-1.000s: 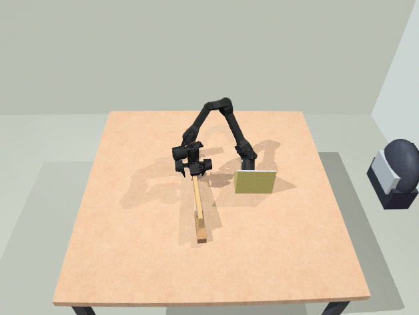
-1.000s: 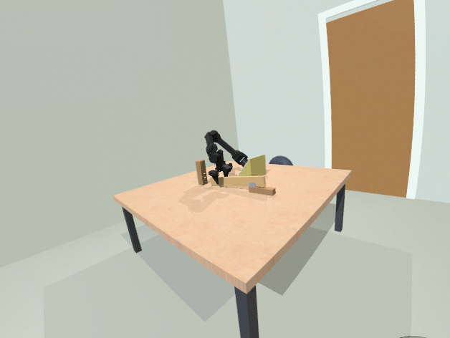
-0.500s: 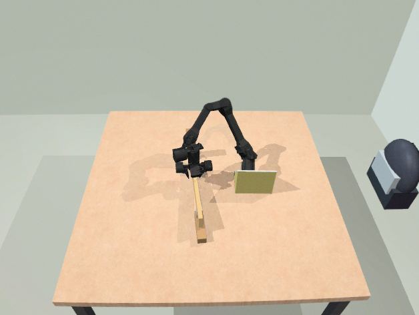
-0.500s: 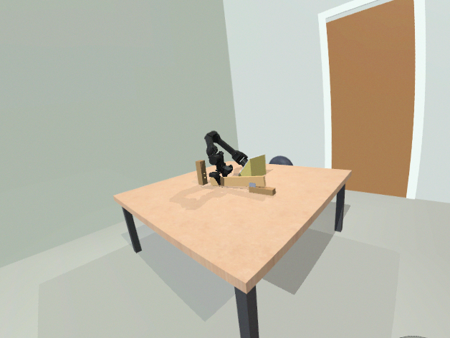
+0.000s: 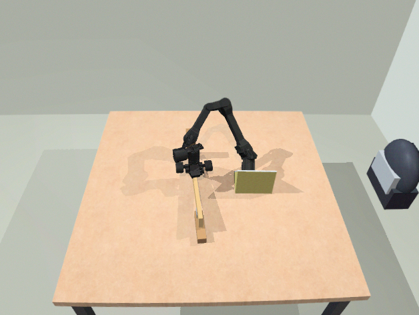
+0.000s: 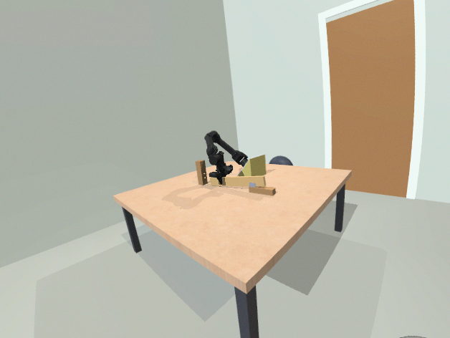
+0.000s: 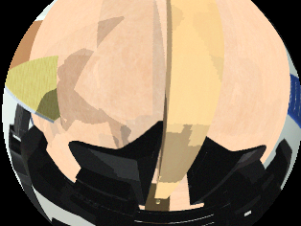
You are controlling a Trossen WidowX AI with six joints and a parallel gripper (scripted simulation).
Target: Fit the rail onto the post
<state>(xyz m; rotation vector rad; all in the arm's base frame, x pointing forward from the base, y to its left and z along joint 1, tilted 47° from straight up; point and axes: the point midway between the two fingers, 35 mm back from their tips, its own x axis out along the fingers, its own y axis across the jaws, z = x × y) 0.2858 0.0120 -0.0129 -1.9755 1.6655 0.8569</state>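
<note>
The gripper [image 5: 194, 173] [image 6: 219, 180] [image 7: 171, 124] was clenched on the bed rail [image 5: 197, 194] [image 6: 241, 180] [image 7: 194, 72], one finger on each side, near the rail's post end. Rail lay lengthwise on the table [image 5: 216, 271] [image 6: 225, 225] [image 7: 259, 96], far end over the footboard block [image 5: 201, 235] [image 6: 267, 190], at the small grey bracket [image 6: 251, 185]. Near end was low, close to the table; whether it touched the top, cannot tell. Wooden post [image 6: 200, 172] stood upright just beyond that end, a gap between them in the exterior view. Pegs [image 6: 204, 176] stuck out of the post on the rail's side, outside the rail, so not fitted. Rail tilted slightly, bracket end higher. Arm [image 5: 233, 127] [image 6: 227, 144] arched up from behind a greenish-yellow panel [image 5: 255, 182] [image 6: 257, 165] [image 7: 34, 86] and came down over the rail. Panel stood beside the rail, apart from it. Dark rounded object [image 5: 401, 165] [image 6: 280, 160] was off past the table edge. Brown door [image 6: 370, 102] with white frame was in the far wall.
</note>
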